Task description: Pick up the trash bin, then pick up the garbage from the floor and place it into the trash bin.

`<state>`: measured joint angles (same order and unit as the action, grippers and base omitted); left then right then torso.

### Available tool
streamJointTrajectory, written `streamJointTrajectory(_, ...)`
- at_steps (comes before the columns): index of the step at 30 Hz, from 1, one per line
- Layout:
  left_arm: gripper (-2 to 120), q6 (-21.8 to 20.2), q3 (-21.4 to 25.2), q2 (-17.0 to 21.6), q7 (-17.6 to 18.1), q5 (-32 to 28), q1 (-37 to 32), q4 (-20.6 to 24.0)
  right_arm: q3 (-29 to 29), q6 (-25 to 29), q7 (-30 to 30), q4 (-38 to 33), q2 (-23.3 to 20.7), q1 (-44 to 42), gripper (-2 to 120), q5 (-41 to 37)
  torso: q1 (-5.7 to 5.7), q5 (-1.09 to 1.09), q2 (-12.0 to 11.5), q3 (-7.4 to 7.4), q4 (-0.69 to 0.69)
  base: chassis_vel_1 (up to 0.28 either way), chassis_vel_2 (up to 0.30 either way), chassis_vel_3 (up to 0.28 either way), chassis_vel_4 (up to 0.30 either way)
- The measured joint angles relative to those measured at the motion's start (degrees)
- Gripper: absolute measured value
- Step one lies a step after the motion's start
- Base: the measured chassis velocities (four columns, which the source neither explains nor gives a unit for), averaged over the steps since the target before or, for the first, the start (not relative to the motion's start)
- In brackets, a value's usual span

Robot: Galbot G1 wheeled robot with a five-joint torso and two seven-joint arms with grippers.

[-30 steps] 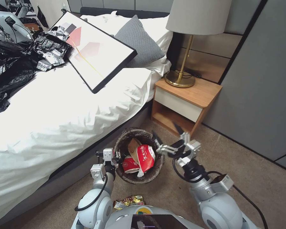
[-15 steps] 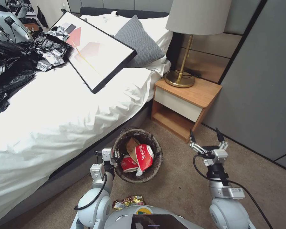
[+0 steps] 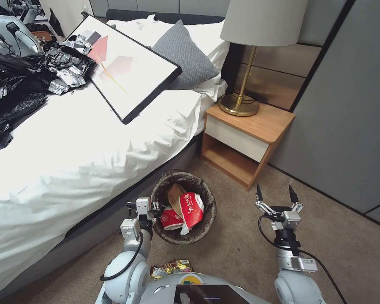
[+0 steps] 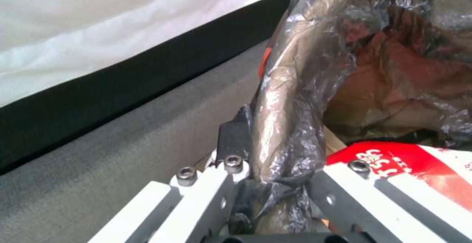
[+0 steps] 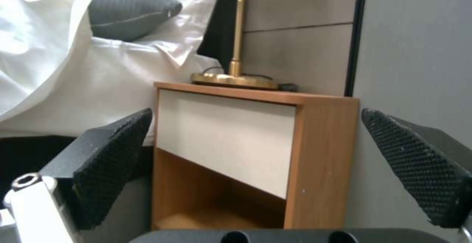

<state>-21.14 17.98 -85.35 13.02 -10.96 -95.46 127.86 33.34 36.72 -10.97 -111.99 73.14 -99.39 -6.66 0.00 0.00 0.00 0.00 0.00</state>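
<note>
Crinkly dark plastic lines the bin (image 3: 183, 207), which sits on the carpet (image 3: 240, 249) right beside the bed (image 3: 84, 160), between the two arms; the left gripper (image 3: 150, 211) is clamped on the bin's near-left rim, and the left wrist view shows it well, one finger (image 4: 235, 139) outside the liner (image 4: 285, 117) and the other inside, the bagged rim pinched between them; so that one's closed on the bin, no question. Inside there's a red-and-white cup (image 3: 192, 209) tipped on its side, a second cup (image 3: 172, 218) next to it, a tan bag (image 3: 176, 195) behind and a bit of white tissue (image 3: 185, 229) poking out underneath; the red cup (image 4: 418, 169) also shows up close just past the left gripper.

The right gripper (image 3: 275, 198) hangs above the carpet off to the bin's right, well apart from it, pointing toward the nightstand (image 3: 245, 139); jaws spread wide and nothing between them; in the right wrist view its black textured pads (image 5: 113, 150) frame the nightstand (image 5: 236, 154) and the brass lamp (image 5: 235, 77) base on top.

One wrapper (image 3: 171, 268), yellow and shiny, lies on the carpet just in front of the robot's body, near the left arm's base, short of the bin.
</note>
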Motion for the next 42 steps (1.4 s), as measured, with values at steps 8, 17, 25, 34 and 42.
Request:
streamJointTrajectory(8,3,-0.1,0.1,0.1,0.0,-0.1,0.2,-0.1,-0.7,0.8,0.6,1.1,0.3,0.6,100,1.8,0.0,0.0,0.0,0.0,0.0,0.0,0.0,0.0,0.0)
streamJointTrajectory(17,3,-0.2,0.1,0.2,0.0,-0.2,0.4,0.0,-1.6,0.5,0.7,1.4,0.6,1.3,100,2.5,0.0,0.0,0.0,0.0,0.0,0.008,-0.002,-0.003,0.002)
streamJointTrajectory(25,3,-0.2,0.1,0.2,0.0,-0.2,0.4,0.3,-1.3,0.6,0.8,1.4,0.4,1.4,100,2.5,0.0,0.0,0.0,0.01,-0.02,0.126,-0.095,-0.114,0.123)
streamJointTrajectory(34,3,-0.2,0.1,0.2,0.1,-0.1,0.0,0.8,-1.0,1.3,0.9,1.5,0.4,1.5,100,2.7,0.0,0.01,0.0,-0.01,0.0,0.241,-0.229,-0.235,0.241)
streamJointTrajectory(42,3,-0.2,0.0,0.2,0.0,0.0,-0.2,1.0,-0.4,2.6,0.8,2.1,0.5,2.2,100,4.0,-0.01,-0.02,0.0,-0.01,-0.01,0.214,-0.213,-0.204,0.205)
